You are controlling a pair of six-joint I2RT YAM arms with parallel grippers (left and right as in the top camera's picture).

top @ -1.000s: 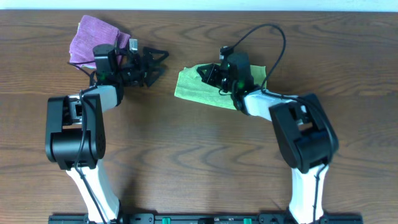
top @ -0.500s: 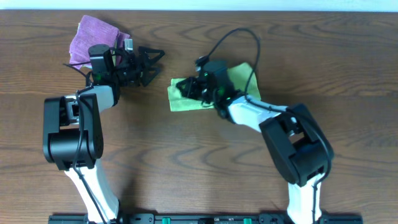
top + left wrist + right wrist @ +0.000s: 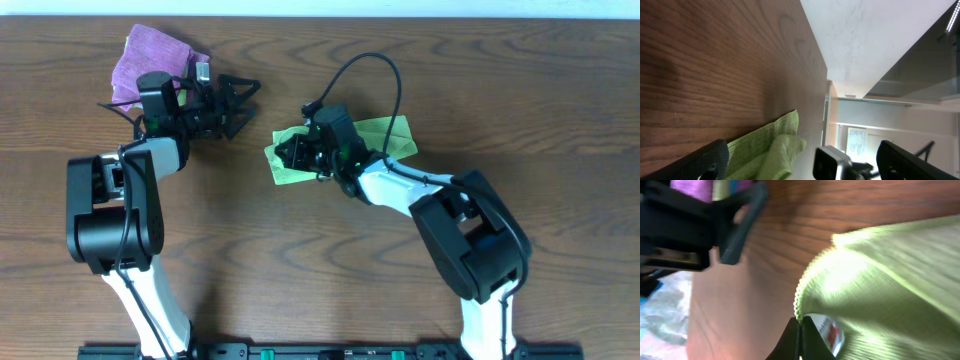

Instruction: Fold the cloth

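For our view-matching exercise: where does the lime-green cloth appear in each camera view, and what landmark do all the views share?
Overhead: lime-green cloth just above centre.
Left wrist: bottom edge, left of centre.
Right wrist: fills the right half.
Shared landmark: the brown wooden table.

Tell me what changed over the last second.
The right gripper, fingers shut on the cloth, swept left, carrying the held edge over the rest of the cloth toward its left side. The left gripper drifted slightly left, open and empty. The purple cloth stayed put.
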